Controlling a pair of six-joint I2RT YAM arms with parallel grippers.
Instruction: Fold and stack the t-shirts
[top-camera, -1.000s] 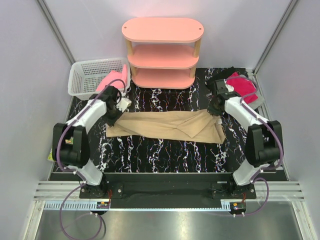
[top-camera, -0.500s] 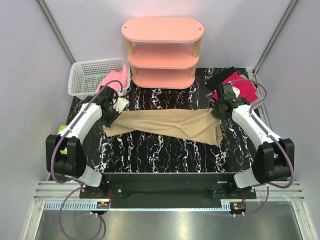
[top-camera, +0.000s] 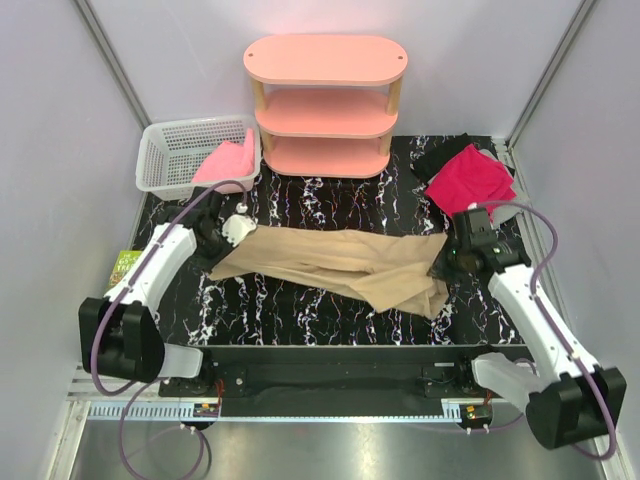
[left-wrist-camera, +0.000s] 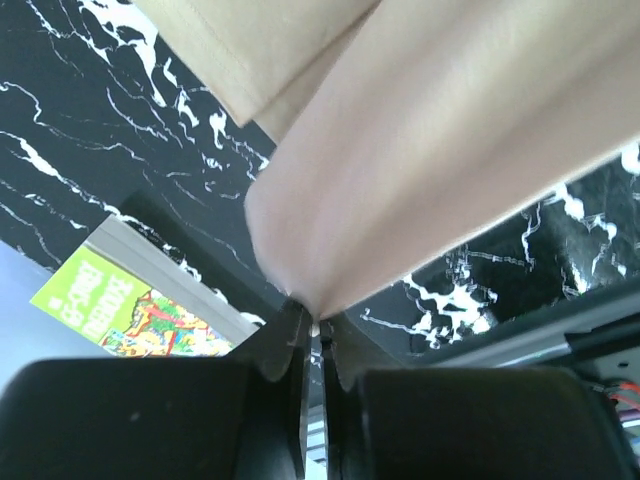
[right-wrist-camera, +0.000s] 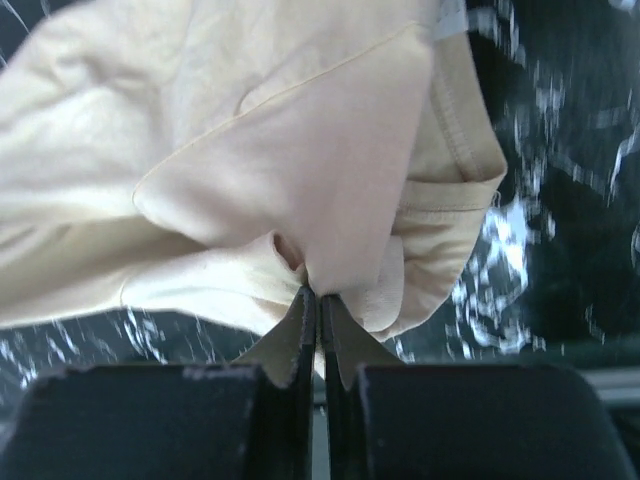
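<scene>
The tan-beige t-shirt (top-camera: 340, 262) is stretched across the middle of the black marble table (top-camera: 320, 310), bunched at its right end. My left gripper (top-camera: 222, 248) is shut on its left end; in the left wrist view the cloth (left-wrist-camera: 430, 150) rises from the shut jaws. My right gripper (top-camera: 444, 262) is shut on its right end; the right wrist view shows folded cloth (right-wrist-camera: 300, 170) pinched there. The magenta-red t-shirt (top-camera: 470, 180) lies at the back right on the black one (top-camera: 436, 156). The light pink t-shirt (top-camera: 224, 162) hangs in the basket. The grey one shows under the magenta-red one.
A white mesh basket (top-camera: 178, 155) stands at the back left. A pink three-tier shelf (top-camera: 326, 105) stands at the back centre. A green printed book (top-camera: 124, 266) lies on the table at its left edge, also in the left wrist view (left-wrist-camera: 130, 305).
Both grippers have drawn toward the near edge with the tan-beige t-shirt held between them, the right arm farther. The magenta-red t-shirt is uncovered now.
</scene>
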